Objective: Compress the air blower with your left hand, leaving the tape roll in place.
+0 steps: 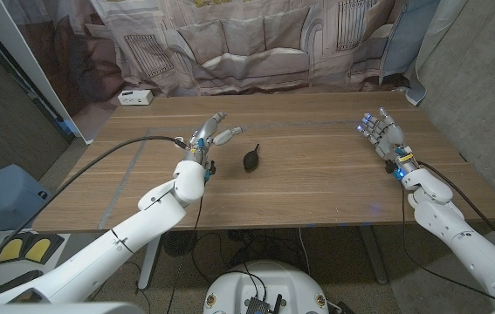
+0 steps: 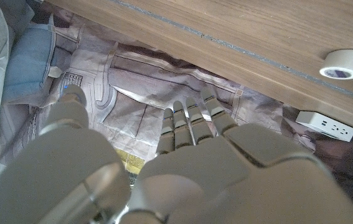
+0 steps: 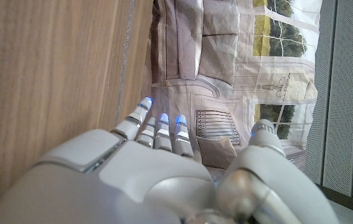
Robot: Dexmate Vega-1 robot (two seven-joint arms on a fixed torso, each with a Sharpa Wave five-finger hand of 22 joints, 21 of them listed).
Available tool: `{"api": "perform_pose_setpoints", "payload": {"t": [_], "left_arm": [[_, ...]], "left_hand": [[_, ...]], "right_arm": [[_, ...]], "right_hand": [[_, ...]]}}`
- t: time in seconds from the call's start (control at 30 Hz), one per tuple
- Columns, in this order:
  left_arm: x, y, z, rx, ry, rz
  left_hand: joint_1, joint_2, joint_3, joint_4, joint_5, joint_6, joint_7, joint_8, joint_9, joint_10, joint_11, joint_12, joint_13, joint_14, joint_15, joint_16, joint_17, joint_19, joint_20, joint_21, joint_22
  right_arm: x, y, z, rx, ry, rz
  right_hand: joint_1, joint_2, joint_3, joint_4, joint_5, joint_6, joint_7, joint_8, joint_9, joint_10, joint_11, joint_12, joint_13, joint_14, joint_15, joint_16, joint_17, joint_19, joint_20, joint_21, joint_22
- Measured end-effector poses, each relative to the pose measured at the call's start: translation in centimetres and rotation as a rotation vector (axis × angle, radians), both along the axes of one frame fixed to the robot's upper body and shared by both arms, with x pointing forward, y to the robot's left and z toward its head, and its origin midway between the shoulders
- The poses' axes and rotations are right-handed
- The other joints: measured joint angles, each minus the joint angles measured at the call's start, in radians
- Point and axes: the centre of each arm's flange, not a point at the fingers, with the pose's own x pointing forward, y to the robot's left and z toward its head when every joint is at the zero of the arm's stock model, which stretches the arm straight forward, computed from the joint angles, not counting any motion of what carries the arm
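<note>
My left hand (image 1: 212,133) is up over the table with its fingers (image 1: 230,133) spread apart and stretched forward, and it has hold of nothing. In the left wrist view I see the back of that hand (image 2: 182,174) with the fingers reaching straight out, none curled, which agrees with the head view. The air blower (image 1: 251,160) lies on the wooden table (image 1: 317,187) near the hand, just past the fingertips and a little toward my body, small and black with its nozzle pointing away from me. Hand and blower are apart; nothing touches it.

So I judge the task has not begun in earnest: the blower is ungripped and unsqueezed, and the whole of the work is left. I would have to bring the left hand over and down, wrap the fingers around the bulb, and press.

The tape roll (image 2: 344,64) shows in the left wrist view, lying flat on the table to the left of the hand, with a white power strip (image 2: 325,124) just past it. I cannot make the roll out in the head view.

My right hand (image 1: 385,133) waits far off on the other side, fingers apart, holding nothing.
</note>
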Motion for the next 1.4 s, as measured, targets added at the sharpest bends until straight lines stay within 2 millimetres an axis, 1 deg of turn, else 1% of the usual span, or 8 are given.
{"api": "perform_pose_setpoints", "payload": {"t": [0.13,0.3,0.33,0.4,0.83,1.07,1.17,1.4], "left_arm": [[-0.4,-0.8,0.4,0.032,0.007,0.019],[-0.9,-1.9,1.0,0.06,0.008,0.031],[-0.4,-1.0,0.6,0.083,0.048,0.105],[-0.5,-1.1,0.6,0.091,0.057,0.119],[-0.4,-2.5,1.5,0.156,0.125,0.158],[-0.3,-3.1,1.6,0.187,0.166,0.199],[-0.3,-3.4,1.7,0.204,0.18,0.224],[-0.5,-4.2,1.8,0.243,0.206,0.27]], "left_hand": [[0.01,0.0,-0.005,0.005,0.0,-0.001,0.001,0.0,0.0,-0.01,0.02,-0.007,0.0,0.004,0.004,-0.004,0.0,0.023,0.02,0.0,0.0],[0.014,-0.004,-0.014,0.014,0.0,-0.001,0.001,-0.006,0.0,-0.013,0.023,-0.007,0.0,0.0,0.007,-0.008,0.0,0.042,0.059,0.0,0.004],[0.014,-0.004,-0.017,0.017,0.0,-0.001,0.001,-0.006,0.0,-0.013,0.023,-0.007,0.0,0.002,0.009,-0.008,0.0,0.045,0.064,0.0,0.005],[0.014,-0.004,-0.017,0.017,0.0,-0.001,0.007,-0.006,0.0,-0.01,0.034,-0.007,0.0,0.003,0.011,-0.008,0.0,0.053,0.073,0.0,0.005],[-0.002,-0.025,-0.038,0.032,-0.005,0.0,0.029,-0.009,0.0,0.008,0.042,-0.007,0.0,0.031,0.024,-0.003,0.0,0.089,0.086,0.0,0.005],[-0.005,-0.028,-0.063,0.037,-0.005,0.036,0.043,-0.004,0.0,0.052,0.041,-0.001,0.005,0.098,0.024,0.012,0.0,0.158,0.084,0.0,0.01],[-0.005,-0.028,-0.074,0.042,-0.005,0.036,0.043,-0.004,0.0,0.052,0.041,-0.001,0.005,0.098,0.057,0.012,0.002,0.158,0.084,-0.001,0.01],[-0.012,-0.034,-0.078,0.047,-0.005,0.045,0.045,-0.004,0.0,0.046,0.046,-0.001,0.005,0.09,0.052,0.0,0.002,0.141,0.088,-0.012,0.01]], "right_arm": [[-0.1,-0.2,-0.2,0.006,0.002,0.0],[-0.3,-0.4,-0.5,0.014,0.005,-0.004],[-0.5,-0.5,-0.8,0.017,0.007,-0.005],[-0.7,-0.6,-1.0,0.019,0.008,-0.007],[-1.6,-1.1,-1.8,0.037,0.006,-0.024],[-1.9,-1.3,-2.3,0.047,0.011,-0.028],[-2.0,-1.3,-2.4,0.049,0.013,-0.03],[-2.1,-1.4,-2.6,0.053,0.014,-0.031]], "right_hand": [[0.0,0.0,0.0,0.0,0.0,0.0,0.0,0.0,0.0,0.004,0.004,0.0,0.0,0.002,0.002,0.0,0.0,0.004,0.004,0.0,0.0],[-0.004,0.004,0.0,0.0,0.0,0.004,0.004,0.0,0.0,0.005,0.005,0.0,0.0,0.002,0.002,0.0,0.0,0.004,0.004,0.0,0.0],[-0.004,0.004,0.0,0.0,0.0,0.004,0.004,0.0,0.0,0.005,0.005,0.0,0.0,0.002,0.002,0.0,0.0,0.004,0.004,0.0,0.0],[-0.004,0.004,0.0,0.0,0.0,0.004,0.004,0.0,0.0,0.005,0.005,0.0,0.0,0.006,-0.002,0.0,0.0,0.004,0.004,0.0,0.0],[-0.004,0.004,0.0,0.0,0.0,0.004,0.004,0.0,0.0,0.011,0.011,0.0,0.0,0.011,0.0,0.0,0.0,0.007,0.007,-0.003,0.0],[-0.004,0.004,0.0,0.0,0.0,0.004,0.004,0.0,0.0,0.016,0.005,0.0,0.0,0.014,0.004,0.0,0.0,0.007,0.007,-0.008,0.0],[-0.004,0.004,0.0,0.0,0.0,0.004,0.004,0.0,0.0,0.016,0.005,0.0,0.0,0.014,0.004,0.0,0.0,0.007,0.007,-0.008,0.0],[-0.004,0.004,0.0,0.0,0.0,0.004,0.004,0.0,0.0,0.016,0.005,0.0,0.0,0.014,0.004,-0.008,0.0,0.011,0.011,-0.008,0.005]]}}
